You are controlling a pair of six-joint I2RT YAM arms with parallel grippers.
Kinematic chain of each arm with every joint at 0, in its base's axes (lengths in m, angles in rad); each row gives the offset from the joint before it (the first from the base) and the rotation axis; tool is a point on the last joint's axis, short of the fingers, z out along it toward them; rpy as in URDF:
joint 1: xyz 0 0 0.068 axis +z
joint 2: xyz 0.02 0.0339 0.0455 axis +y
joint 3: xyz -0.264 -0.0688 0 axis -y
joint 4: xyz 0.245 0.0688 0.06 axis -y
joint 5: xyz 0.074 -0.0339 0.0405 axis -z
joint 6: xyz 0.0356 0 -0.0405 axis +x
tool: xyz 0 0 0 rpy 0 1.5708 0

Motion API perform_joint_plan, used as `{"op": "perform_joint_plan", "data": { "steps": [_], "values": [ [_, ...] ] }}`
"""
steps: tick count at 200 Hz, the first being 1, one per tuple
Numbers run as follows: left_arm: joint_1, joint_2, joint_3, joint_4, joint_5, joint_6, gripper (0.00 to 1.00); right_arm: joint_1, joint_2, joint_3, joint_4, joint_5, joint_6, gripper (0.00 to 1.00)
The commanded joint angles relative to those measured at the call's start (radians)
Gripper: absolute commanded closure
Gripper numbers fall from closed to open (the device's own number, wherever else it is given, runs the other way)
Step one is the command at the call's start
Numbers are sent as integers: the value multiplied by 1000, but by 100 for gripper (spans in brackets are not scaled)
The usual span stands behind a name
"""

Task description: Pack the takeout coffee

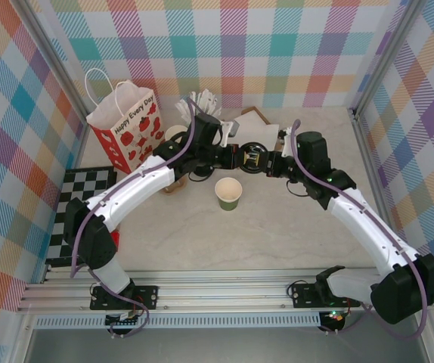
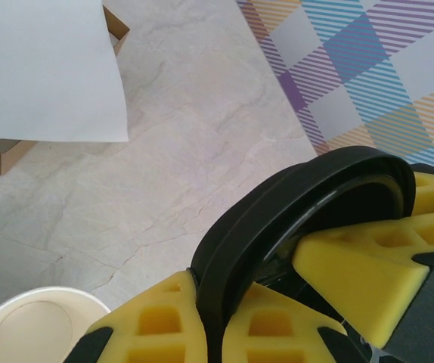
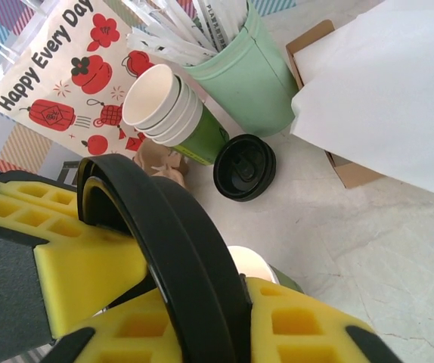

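Handover likely: left pincer (image 1: 232,153) clamps one edge of the black lid (image 1: 252,157), right pincer (image 1: 274,162) grips the opposite edge. Free one only once the other's hold is sure, lid level. Uncapped green cup (image 1: 228,194) stands on the tabletop (image 1: 300,227) below, just nearward of both pincers.

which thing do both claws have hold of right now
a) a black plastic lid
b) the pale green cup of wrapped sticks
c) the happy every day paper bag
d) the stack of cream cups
a: the black lid is held roughly flat, clamped in the left claw, and the right claw grips the same lid from the other side.
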Motion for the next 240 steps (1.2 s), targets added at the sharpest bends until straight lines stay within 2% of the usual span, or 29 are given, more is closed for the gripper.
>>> {"op": "perform_joint_plan", "data": {
  "steps": [1, 9, 12, 20, 28, 54, 68, 89, 106, 120, 135, 156, 178, 199, 240],
  "values": [
    [-2, -43, -11, 16, 28, -2, 100, 0, -28, 3, 27, 12, -54, 89],
    [-2, -51, -11, 14, 36, 7, 100, -1, -28, 12, 20, 18, -78, 93],
    [0, -55, -11, 14, 42, 12, 97, 0, -29, 16, 19, 22, -87, 94],
    [1, -71, -17, 9, 66, 37, 80, 1, -33, 23, 18, 31, -122, 100],
    [2, -104, -36, 14, 82, 63, 65, 1, -36, 33, 14, 41, -168, 100],
    [52, -269, -150, 56, 136, 117, 35, 2, -32, 78, 20, 32, -410, 100],
    [101, -351, -202, 66, 156, 104, 24, 3, -36, 73, 84, -7, -597, 100],
    [160, -423, -208, -26, 72, 66, 15, 4, -56, 6, 278, -131, -876, 100],
    [220, -444, -193, -81, 77, 10, 1, 17, -43, 12, 365, -167, -1066, 100],
    [264, -450, -182, -96, 183, -5, 0, 49, -40, -2, 466, -174, -1248, 100],
    [279, -440, -130, -167, 258, 7, 0, 105, -42, -34, 566, -189, -1514, 100],
    [279, -388, 6, -368, 336, 98, 0, 186, -35, -72, 664, -194, -1918, 100],
    [279, -361, 99, -505, 406, 186, 1, 203, -31, -83, 708, -268, -2181, 100],
    [279, -349, 135, -566, 442, 255, 3, 207, -25, -73, 695, -336, -2340, 100],
    [277, -290, 201, -642, 453, 294, 27, 228, -16, -18, 574, -406, -2464, 100]
  ]
}}
